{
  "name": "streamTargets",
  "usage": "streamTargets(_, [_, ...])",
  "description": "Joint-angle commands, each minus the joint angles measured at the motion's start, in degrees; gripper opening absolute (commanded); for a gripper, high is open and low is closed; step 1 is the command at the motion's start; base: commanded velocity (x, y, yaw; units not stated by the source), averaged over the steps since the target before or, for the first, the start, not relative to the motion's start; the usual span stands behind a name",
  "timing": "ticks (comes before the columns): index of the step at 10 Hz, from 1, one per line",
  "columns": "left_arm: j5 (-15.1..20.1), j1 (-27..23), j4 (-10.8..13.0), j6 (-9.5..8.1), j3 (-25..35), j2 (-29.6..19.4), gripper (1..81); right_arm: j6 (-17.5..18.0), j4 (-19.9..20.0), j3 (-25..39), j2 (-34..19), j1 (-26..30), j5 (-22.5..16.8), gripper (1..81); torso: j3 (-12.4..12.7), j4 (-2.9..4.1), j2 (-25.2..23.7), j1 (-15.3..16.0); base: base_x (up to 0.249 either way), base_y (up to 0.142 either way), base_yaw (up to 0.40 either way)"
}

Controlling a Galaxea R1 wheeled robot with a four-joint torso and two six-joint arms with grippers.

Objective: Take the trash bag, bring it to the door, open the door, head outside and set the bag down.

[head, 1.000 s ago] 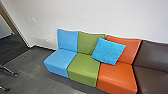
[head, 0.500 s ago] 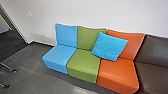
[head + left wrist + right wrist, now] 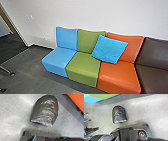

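On the grey floor rests the dark, shiny trash bag (image 3: 45, 111), rounded at one end, with a pale edge at the other. The same bag (image 3: 119, 114) appears in the right wrist view, with bare floor around it and the robot's dark base close by. Nothing is seen touching the bag. How either gripper stands relative to it, I cannot make out.
A row of joined seats holds a blue seat (image 3: 59, 60), a green seat (image 3: 83, 65), an orange seat (image 3: 118, 77) and a brown one. A light-blue cushion (image 3: 109, 49) leans on the backrests. Chair legs with casters (image 3: 11, 74) stand at the left, near a doorway.
The head camera has shifted slightly, first one way and then partly back. The seats and the cushion have stayed in place.
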Motion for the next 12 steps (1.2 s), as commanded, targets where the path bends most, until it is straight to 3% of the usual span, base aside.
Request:
streamTargets(1, [5.65,-6.22,-2.40,0.13,-0.20,-0.69,81.1,0.33,1.29,1.52,-4.41,4.07,-5.02,81.1,0.00,0.00,-5.40,3.50,0.000,0.000,0.000])
streamTargets(3, [7.78,-7.90,-3.46,0.13,0.78,-0.78,81.1,0.33,1.29,1.61,-4.49,4.33,-5.11,81.1,-5.51,0.00,-9.49,6.03,0.000,0.000,0.000])
streamTargets(5, [9.01,-9.30,-4.86,0.22,4.52,-2.09,81.1,0.33,1.28,2.31,-4.67,5.21,-5.11,81.1,-7.52,0.00,-12.50,7.86,0.000,0.000,0.000])
streamTargets(7, [9.10,-10.36,-6.62,0.22,9.30,-4.30,81.1,0.33,1.38,2.84,-5.29,5.56,-5.20,81.1,-11.16,0.00,-16.37,10.32,0.000,0.000,0.000])
streamTargets(10, [9.10,-12.03,-8.73,0.22,8.87,-4.30,81.1,0.33,1.38,3.98,-7.73,6.34,-5.20,81.1,-17.00,0.00,-22.56,14.23,0.000,0.000,0.000])
streamTargets(11, [9.19,-12.81,-9.34,0.22,7.82,-4.03,81.1,0.33,1.38,4.60,-8.80,6.87,-5.37,81.1,-13.36,0.00,-24.37,15.41,0.000,0.000,0.000])
streamTargets(12, [9.19,-13.43,-9.78,0.14,6.76,-3.68,81.1,0.42,1.46,4.86,-9.33,7.32,-5.90,81.1,-14.86,0.00,-25.97,16.43,0.000,0.000,0.000])
